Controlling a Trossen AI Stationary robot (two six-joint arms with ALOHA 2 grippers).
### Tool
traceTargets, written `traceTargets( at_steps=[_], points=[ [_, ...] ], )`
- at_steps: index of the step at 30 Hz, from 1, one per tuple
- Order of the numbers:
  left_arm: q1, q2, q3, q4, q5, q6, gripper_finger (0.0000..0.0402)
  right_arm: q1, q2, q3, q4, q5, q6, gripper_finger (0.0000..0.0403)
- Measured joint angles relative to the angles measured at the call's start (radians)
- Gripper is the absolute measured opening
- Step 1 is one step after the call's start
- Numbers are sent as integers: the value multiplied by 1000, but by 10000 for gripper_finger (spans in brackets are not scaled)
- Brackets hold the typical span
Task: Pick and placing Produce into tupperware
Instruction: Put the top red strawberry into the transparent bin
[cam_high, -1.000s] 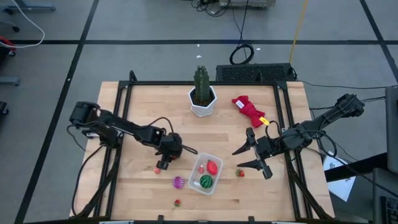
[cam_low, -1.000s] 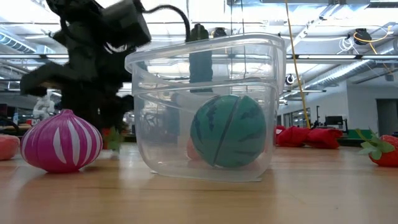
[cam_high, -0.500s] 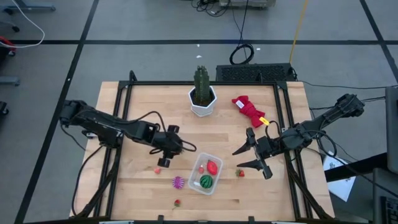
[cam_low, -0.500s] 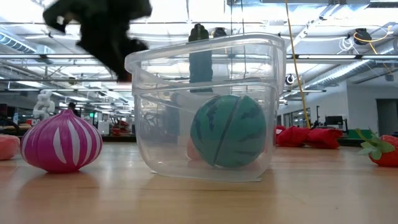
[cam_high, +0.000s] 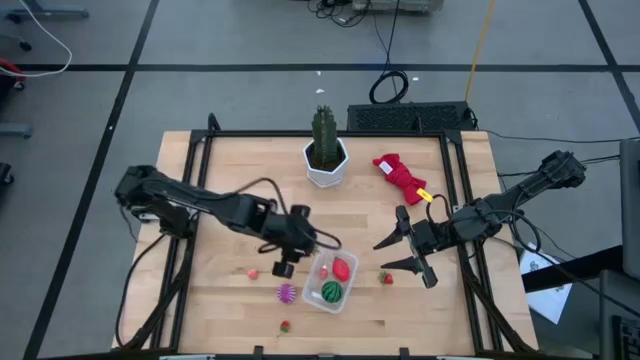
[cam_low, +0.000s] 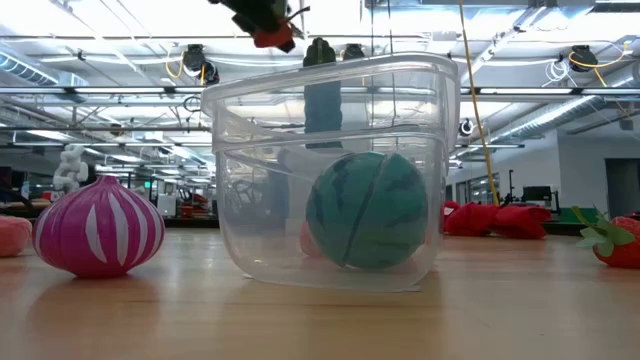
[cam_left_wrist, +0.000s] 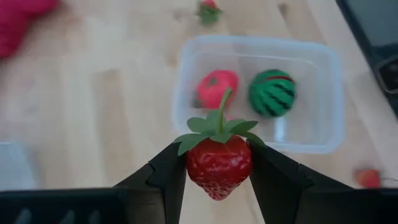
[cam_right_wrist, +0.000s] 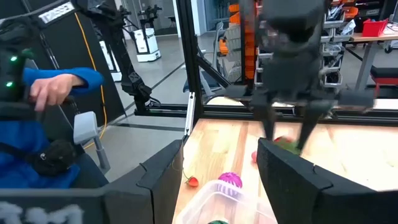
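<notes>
Left tool (cam_left_wrist: 219, 180) grips a toy strawberry (cam_left_wrist: 219, 163) above the bench, just beside the clear tupperware (cam_left_wrist: 323, 93); right tool (cam_high: 402, 252) waits open.

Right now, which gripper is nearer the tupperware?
Left. The left gripper, shut on a strawberry, hovers beside the tupperware; the right gripper waits open, farther off on its other side.

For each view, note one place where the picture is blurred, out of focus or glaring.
Left wrist view: the strawberry in the left gripper is sharp, the tupperware and table beyond are soft. Low view: bright ceiling lights glare behind the tupperware; the table nearest the camera blurs. Right wrist view: the near fingers are soft. High view: evenly lit.
</notes>
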Motion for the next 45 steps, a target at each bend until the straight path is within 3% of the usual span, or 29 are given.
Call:
traceTargets(
  at_steps=[9, 14, 22, 30, 45],
  points=[
    [-65, 255, 237, -120, 18, 1, 159, 0, -1, 0, -19, 0, 44, 196],
    [-90, 324, 303, -131, 18, -2, 159, 0, -16, 0, -59, 0, 54, 196],
    [-109, 392, 302, -128, 16, -46, 159, 0, -56, 0, -58, 5, -13, 196],
    [-107, 419, 300, -91, -8, -35, 159, 0, -107, 0, -48, 126, -98, 196],
    [-65, 423, 261, -69, -9, -39, 159, -2, -126, 0, -44, 127, -124, 196]
  ],
)
